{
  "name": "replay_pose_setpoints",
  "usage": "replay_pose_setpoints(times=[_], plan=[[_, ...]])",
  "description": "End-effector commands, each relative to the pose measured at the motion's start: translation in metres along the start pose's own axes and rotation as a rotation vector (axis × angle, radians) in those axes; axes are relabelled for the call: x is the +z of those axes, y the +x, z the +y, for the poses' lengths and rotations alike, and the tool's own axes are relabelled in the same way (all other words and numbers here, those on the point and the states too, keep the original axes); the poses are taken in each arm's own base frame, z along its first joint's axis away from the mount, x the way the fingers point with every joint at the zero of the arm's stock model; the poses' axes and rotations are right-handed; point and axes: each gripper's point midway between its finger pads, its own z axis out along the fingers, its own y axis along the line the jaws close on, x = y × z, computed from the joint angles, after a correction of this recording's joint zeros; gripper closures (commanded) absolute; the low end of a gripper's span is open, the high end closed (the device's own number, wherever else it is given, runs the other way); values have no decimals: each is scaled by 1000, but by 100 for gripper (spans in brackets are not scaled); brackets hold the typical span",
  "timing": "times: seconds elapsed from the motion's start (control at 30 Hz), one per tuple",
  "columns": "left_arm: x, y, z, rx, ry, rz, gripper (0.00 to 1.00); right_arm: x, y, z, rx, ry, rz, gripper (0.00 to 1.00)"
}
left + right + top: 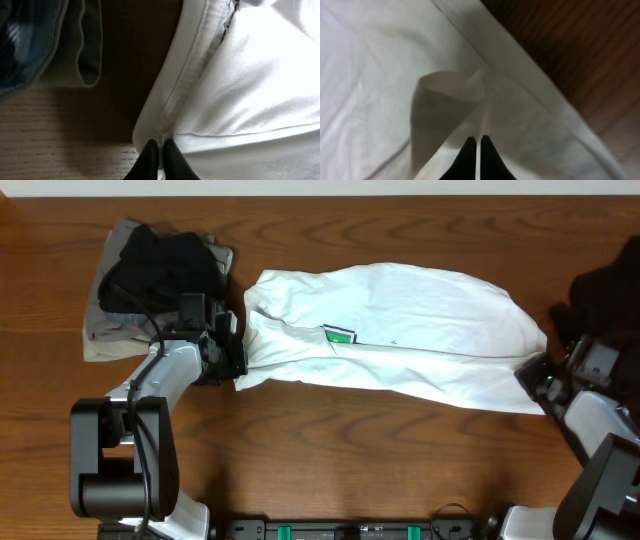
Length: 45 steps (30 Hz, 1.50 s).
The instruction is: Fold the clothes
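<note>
A white T-shirt (400, 330) with a small green print (340, 334) lies stretched lengthways across the middle of the table. At its left end my left gripper (238, 368) is shut on the shirt's hemmed corner (165, 120), cloth pinched between the black fingertips (150, 152). Over at the shirt's right end, my right gripper (532, 378) is shut just over the white fabric (455, 90); no cloth is between its fingertips (490, 150). A black garment (160, 265) rests on a grey-khaki one (105, 330) at the back left.
The pile of dark and khaki clothes (60, 45) lies close to the left gripper, with a strip of bare wood between it and the shirt. A dark object (610, 290) stands at the right edge. The table's front edge holds the arm bases (120, 460).
</note>
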Motion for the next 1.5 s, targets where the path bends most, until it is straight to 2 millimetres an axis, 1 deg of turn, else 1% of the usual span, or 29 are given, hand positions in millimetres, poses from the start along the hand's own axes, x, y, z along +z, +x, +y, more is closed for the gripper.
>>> replay_pose_setpoints(times=[0.0, 0.1, 0.17, 0.2, 0.27, 0.37, 0.43, 0.47, 0.53, 0.63, 0.7, 0.8, 0.83, 0.9, 1.03, 1.13, 1.3, 1.4, 1.47], plan=[[-8, -7, 0, -6, -10, -27, 94, 17, 15, -5, 98, -17, -9, 97], [-8, -7, 1, -7, -10, -25, 94, 26, 8, 3, 112, -78, -54, 98], [-8, -7, 1, -7, -10, -24, 94, 27, -4, 12, 96, -125, -98, 99], [-8, -7, 1, -7, -10, -24, 94, 25, -12, 17, 72, -148, -127, 99], [-8, -7, 1, -7, -10, -24, 94, 18, -23, 33, -28, -228, -148, 97], [-8, -7, 1, -7, -10, -24, 94, -1, -31, 57, -161, -376, -111, 93], [-8, -7, 1, -7, -10, -24, 94, -14, -36, 64, -210, -438, -89, 75], [-8, -7, 1, -7, -10, -24, 94, -21, -40, 64, -219, -452, -77, 71], [-8, -7, 1, -7, -10, -24, 94, -27, -48, 55, -231, -431, -79, 66], [-8, -7, 1, -7, -10, -24, 94, -30, -56, 42, -243, -404, -95, 62], [-8, -7, 1, -7, -10, -24, 94, -31, -60, 37, -277, -395, -112, 56], [-8, -7, 1, -7, -10, -25, 94, -29, -58, 37, -365, -389, -122, 51], [-8, -7, 1, -7, -10, -25, 94, -28, -57, 36, -379, -386, -120, 49], [-8, -7, 0, -7, -10, -25, 94, -23, -56, 31, -393, -362, -118, 48], [-8, -8, 0, -6, -10, -28, 94, -14, -59, 23, -412, -328, -128, 42], [-8, -8, 0, -6, -10, -29, 94, -7, -58, 23, -412, -339, -123, 41], [-8, -8, 0, -6, -10, -29, 94, 9, -45, 19, -381, -329, -70, 42], [-8, -8, 0, -6, -10, -29, 94, 18, -43, 21, -374, -312, -70, 43], [-8, -8, 0, -6, -9, -30, 94, 21, -43, 23, -386, -309, -76, 44]])
